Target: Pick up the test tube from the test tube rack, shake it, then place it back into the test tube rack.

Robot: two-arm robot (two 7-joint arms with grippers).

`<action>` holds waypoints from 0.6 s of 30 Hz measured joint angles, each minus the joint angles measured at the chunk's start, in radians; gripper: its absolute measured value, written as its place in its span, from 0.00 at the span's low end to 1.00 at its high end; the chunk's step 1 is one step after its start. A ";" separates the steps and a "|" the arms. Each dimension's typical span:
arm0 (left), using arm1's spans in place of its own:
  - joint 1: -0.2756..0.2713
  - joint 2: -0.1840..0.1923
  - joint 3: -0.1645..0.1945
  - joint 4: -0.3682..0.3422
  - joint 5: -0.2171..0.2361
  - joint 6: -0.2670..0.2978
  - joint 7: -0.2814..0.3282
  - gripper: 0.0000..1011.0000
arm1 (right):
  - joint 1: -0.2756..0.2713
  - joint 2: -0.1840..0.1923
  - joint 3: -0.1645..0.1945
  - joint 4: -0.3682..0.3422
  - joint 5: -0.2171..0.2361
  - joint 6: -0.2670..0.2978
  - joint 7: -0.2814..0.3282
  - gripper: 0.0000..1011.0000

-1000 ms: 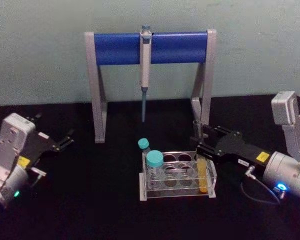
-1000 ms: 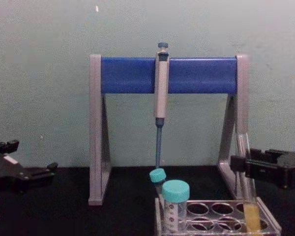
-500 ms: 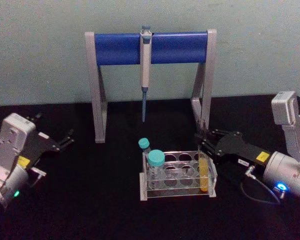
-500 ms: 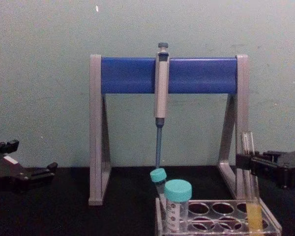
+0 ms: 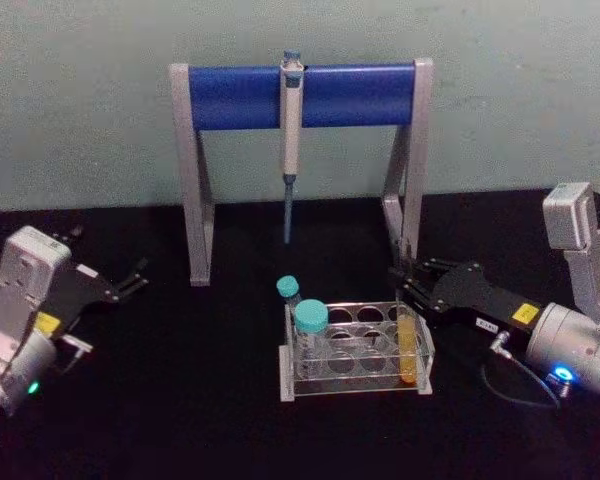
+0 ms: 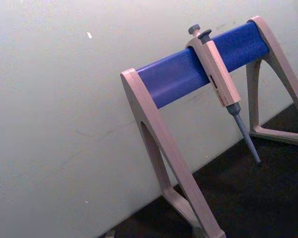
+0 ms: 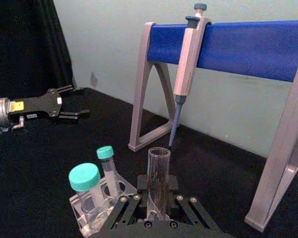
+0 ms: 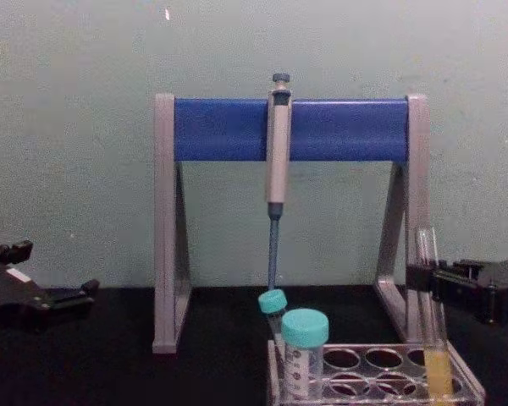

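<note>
**Looks like a lab bench to me**

This is a lab, pretty clearly. A pipette hangs tip-down from a grey-and-blue stand at the back. In front of it sits a clear plastic test tube rack with rows of round holes. A slim glass test tube with yellow-orange liquid in the bottom stands at one end of the rack. A couple of teal-capped tubes sit at the other end. It's all laid out on a plain black bench against a bare pale green wall, so classic wet-lab kit all round.
</note>
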 joint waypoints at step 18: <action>0.000 0.000 0.000 0.000 0.000 0.000 0.000 0.99 | -0.010 0.005 0.016 -0.016 0.000 -0.041 0.000 0.23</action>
